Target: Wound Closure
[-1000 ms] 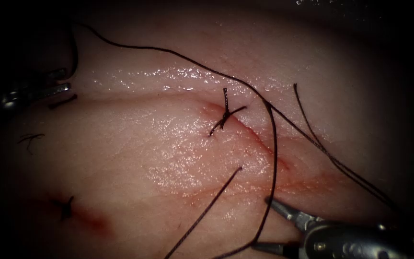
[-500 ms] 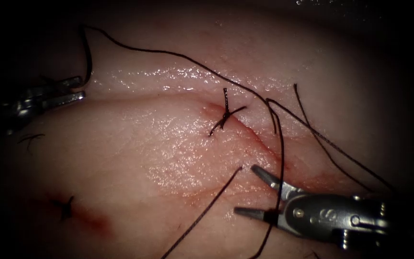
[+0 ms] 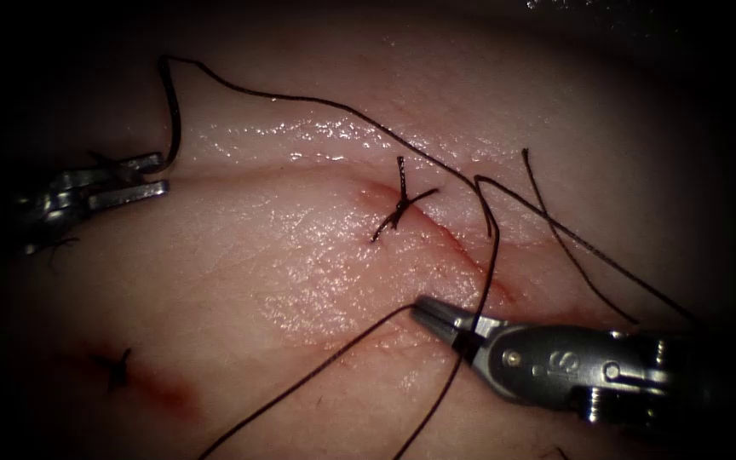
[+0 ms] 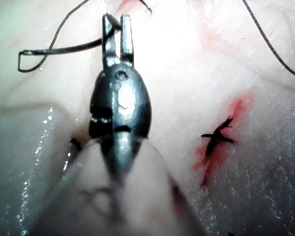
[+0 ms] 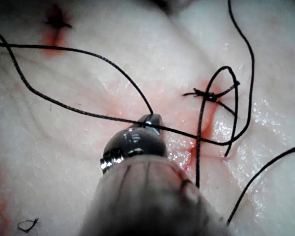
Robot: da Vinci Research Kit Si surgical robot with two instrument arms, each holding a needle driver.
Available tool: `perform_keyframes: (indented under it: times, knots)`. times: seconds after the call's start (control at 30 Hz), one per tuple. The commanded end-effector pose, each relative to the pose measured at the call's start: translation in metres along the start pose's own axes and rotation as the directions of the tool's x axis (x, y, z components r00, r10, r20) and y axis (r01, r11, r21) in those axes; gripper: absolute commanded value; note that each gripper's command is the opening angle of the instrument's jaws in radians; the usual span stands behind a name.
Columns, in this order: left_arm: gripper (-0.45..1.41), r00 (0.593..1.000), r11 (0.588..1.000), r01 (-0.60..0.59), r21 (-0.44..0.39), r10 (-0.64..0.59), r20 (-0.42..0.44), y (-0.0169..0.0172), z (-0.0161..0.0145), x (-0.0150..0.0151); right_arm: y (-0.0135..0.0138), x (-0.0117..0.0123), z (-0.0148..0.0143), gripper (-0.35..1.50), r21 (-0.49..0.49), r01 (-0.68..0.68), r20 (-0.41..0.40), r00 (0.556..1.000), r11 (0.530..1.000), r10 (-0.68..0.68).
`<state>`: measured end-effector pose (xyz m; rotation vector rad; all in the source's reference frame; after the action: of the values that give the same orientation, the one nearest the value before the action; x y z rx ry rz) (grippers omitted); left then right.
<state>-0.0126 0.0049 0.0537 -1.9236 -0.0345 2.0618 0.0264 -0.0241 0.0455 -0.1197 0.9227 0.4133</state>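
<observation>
On the tissue (image 3: 240, 273) the cut (image 3: 462, 251) runs down to the right from a knotted stitch (image 3: 400, 204). My left tool (image 3: 159, 173) lies far to the cut's left, jaws shut on the dark curved needle (image 3: 172, 111) near one end; the needle is clear of the tissue. The left wrist view shows the same grip: left tool (image 4: 117, 19), needle (image 4: 64, 49). Thread (image 3: 325, 104) runs from the needle's other end across to the cut. My right tool (image 3: 425, 309) sits at the cut's lower end, jaws shut on the thread's free tail (image 3: 317, 370). Up close, the thread meets the right tool (image 5: 151, 119).
An older stitch (image 3: 117, 368) sits in red fluid at the lower left, also older stitch (image 4: 217, 140). A second strand (image 3: 440, 392) passes down over the right tool's jaws. Loose thread ends (image 3: 555, 221) lie right of the cut. A cut thread scrap (image 5: 27, 225) rests on the tissue.
The right tool came up and left with jaws wide, then closed them on the thread's free tail. The left tool moved right, carrying the needle.
</observation>
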Motion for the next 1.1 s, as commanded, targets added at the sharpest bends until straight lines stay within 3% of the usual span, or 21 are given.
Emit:
perform_keyframes:
  times: [0.03,0.3,1.1]
  knots:
    - [-0.45,1.0,1.0,0.007,-0.004,-0.007,-0.001,0.0004,0.0007,-0.0006,-0.0007,0.0004,0.0008,-0.35,-0.003,-0.002,0.003,1.0,1.0,0.002]
    - [-0.45,1.0,0.999,-0.008,-0.036,0.007,-0.012,0.0015,0.0022,0.0001,-0.0027,0.0021,-0.0004,-0.35,0.031,-0.025,-0.012,1.0,0.999,0.025]
    - [-0.45,0.999,0.996,-0.032,-0.086,0.031,-0.01,0.0034,0.0042,0.0009,-0.0146,0.0133,-0.0052,-0.35,0.222,0.016,-0.073,0.997,0.975,0.001]
